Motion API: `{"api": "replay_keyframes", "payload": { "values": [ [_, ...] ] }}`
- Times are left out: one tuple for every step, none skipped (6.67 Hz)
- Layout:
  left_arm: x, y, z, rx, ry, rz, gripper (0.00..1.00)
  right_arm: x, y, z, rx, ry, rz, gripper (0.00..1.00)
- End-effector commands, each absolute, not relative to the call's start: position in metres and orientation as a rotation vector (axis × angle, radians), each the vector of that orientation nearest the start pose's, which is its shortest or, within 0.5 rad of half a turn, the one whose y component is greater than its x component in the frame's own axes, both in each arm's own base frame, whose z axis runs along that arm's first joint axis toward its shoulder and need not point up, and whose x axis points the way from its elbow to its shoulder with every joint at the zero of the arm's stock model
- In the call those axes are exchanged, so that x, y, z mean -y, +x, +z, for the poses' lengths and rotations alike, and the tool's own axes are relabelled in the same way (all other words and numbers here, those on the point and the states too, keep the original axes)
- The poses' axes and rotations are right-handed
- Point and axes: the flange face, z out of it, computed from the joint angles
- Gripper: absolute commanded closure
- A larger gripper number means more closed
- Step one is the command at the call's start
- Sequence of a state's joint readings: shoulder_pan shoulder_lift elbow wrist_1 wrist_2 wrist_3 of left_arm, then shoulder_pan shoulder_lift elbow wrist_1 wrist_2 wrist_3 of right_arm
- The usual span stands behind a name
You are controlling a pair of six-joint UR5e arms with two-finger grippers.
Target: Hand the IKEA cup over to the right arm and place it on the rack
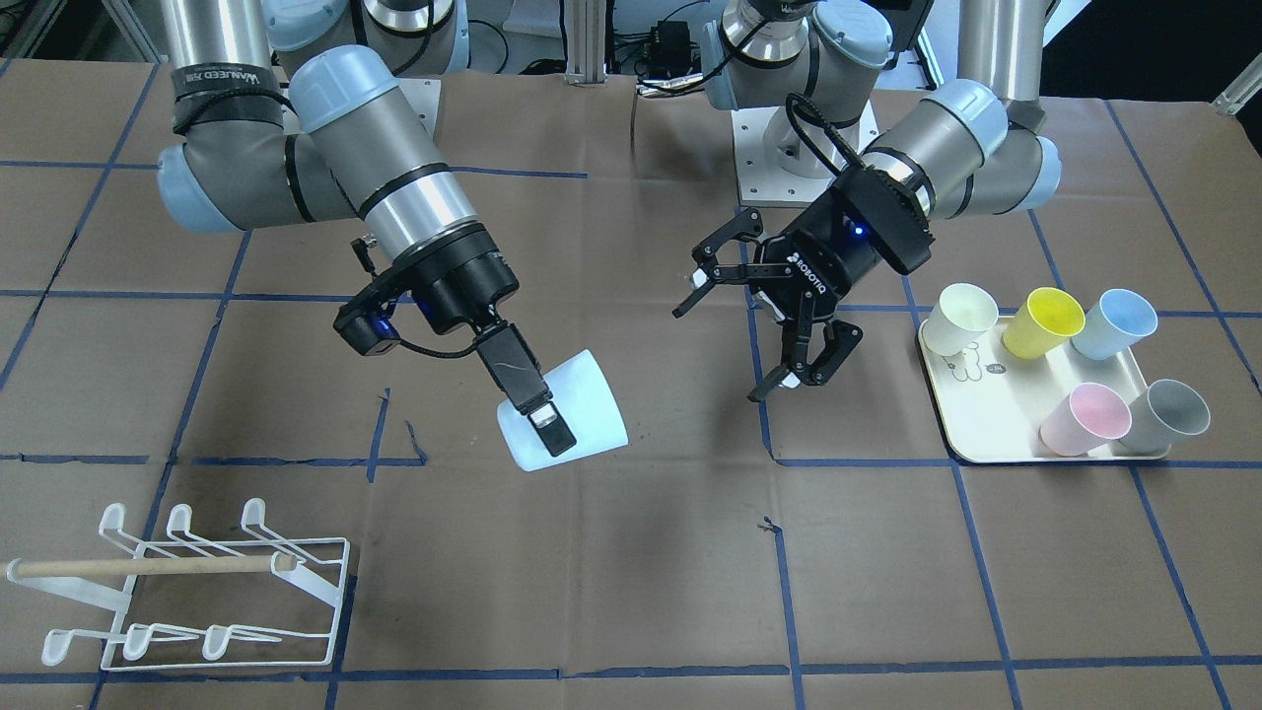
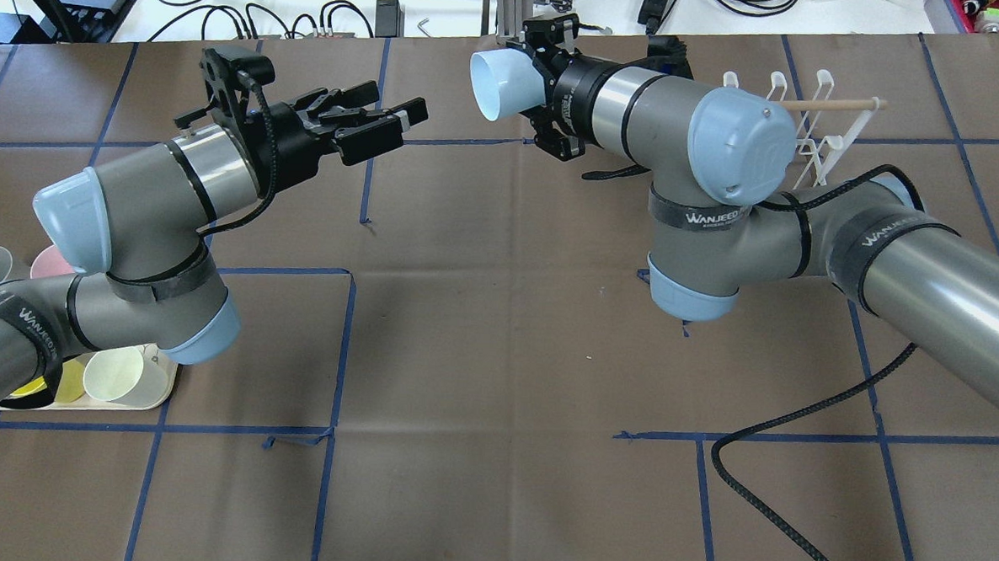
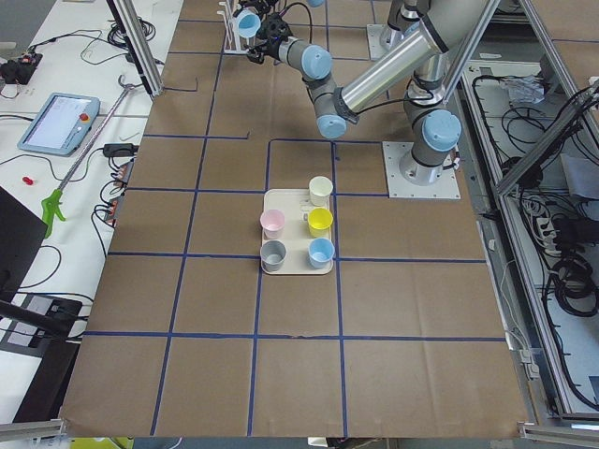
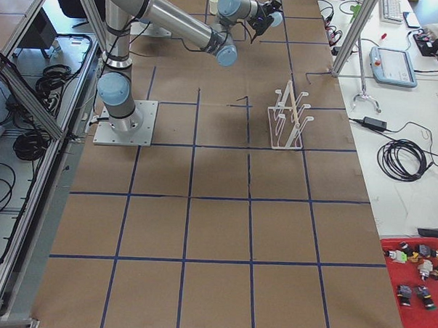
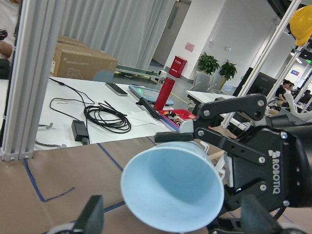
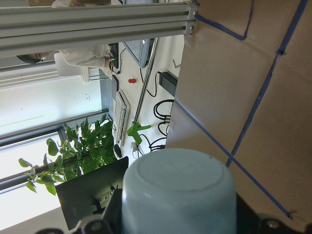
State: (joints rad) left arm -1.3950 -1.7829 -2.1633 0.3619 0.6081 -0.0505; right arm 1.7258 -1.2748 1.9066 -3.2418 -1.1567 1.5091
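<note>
My right gripper is shut on a pale blue cup and holds it tilted above the table's middle. In the overhead view the cup has its mouth turned toward my left gripper, which is open, empty and a short gap away. My left gripper is spread wide. The left wrist view shows the cup's open mouth ahead of my open fingers. The right wrist view shows the cup's base between the fingers. The white wire rack with its wooden dowel stands at the table's right end.
A cream tray on my left side holds several cups: cream, yellow, blue, pink and grey. Blue tape lines grid the brown table. A black cable lies by my right arm.
</note>
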Motion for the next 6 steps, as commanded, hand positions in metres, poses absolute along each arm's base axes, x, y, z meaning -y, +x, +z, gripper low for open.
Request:
{"api": "replay_keyframes", "payload": {
  "values": [
    [0.503, -0.11, 0.364, 2.051, -0.326, 1.254, 0.01, 0.561, 0.219, 0.396, -1.872, 0.936, -0.711, 0.73],
    [0.532, -0.099, 0.376, 2.161, -0.24, 1.268, 0.01, 0.576, 0.208, 0.413, -1.936, 0.794, -0.854, 0.78],
    [0.559, -0.094, 0.387, 2.274, -0.156, 1.224, 0.01, 0.591, 0.192, 0.423, -2.011, 0.705, -1.016, 0.81],
    [0.578, -0.098, 0.399, 2.428, -0.068, 1.157, 0.01, 0.61, 0.165, 0.417, -2.124, 0.708, -1.219, 0.81],
    [0.593, -0.123, 0.412, 2.622, -0.015, 1.046, 0.01, 0.621, 0.153, 0.41, -2.233, 0.63, -1.335, 0.8],
    [0.598, -0.143, 0.421, 2.809, 0.012, 0.87, 0.01, 0.632, 0.142, 0.406, -2.318, 0.52, -1.413, 0.81]
  ]
}}
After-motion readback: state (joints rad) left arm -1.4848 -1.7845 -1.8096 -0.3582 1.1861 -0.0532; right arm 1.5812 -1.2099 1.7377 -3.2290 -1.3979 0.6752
